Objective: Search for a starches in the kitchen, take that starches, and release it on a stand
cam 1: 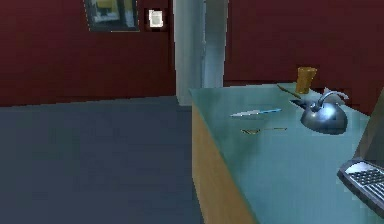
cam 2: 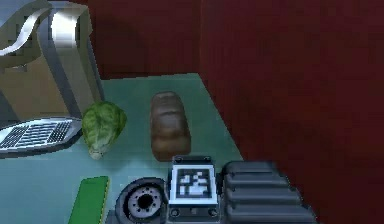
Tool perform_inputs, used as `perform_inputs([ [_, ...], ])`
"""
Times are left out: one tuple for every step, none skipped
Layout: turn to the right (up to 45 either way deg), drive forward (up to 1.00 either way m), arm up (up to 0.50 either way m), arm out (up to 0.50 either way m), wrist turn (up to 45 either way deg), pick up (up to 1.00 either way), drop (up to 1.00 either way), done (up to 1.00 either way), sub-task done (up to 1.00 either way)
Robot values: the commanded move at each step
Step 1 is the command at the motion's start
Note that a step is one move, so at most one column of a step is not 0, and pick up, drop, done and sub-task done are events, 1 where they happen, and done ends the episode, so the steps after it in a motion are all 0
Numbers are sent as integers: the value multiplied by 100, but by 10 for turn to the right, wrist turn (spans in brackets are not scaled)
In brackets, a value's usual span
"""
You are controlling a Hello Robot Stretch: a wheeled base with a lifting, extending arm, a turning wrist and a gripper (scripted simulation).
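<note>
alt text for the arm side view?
A brown bread loaf lies on a pale green counter, a lettuce head to its left. The arm's marker square sits below the loaf; a silver appliance stands upper left.

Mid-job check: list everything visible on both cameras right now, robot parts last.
counter: one, pale green top, forward view's right
kettle: one, silver, on counter
brown container: one, behind kettle
blue utensil: one, mid-counter
yellowish stick: one, beside it
wall picture: one, dark-framed, red wall
bread loaf: one, brown, counter, arm side view's middle
lettuce: one, green, left of loaf
flat item: one, green, near bottom edge
machine: one, grey, top left
arm: one, dark, bottom edge
tool: one, dark, left of white marker; cannot tell whether it holds anything
</note>
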Motion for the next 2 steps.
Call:
perform_inputs([
  [0,0,0,16,0,0,0,0,0],
  [0,0,0,0,450,0,0,0,0],
])
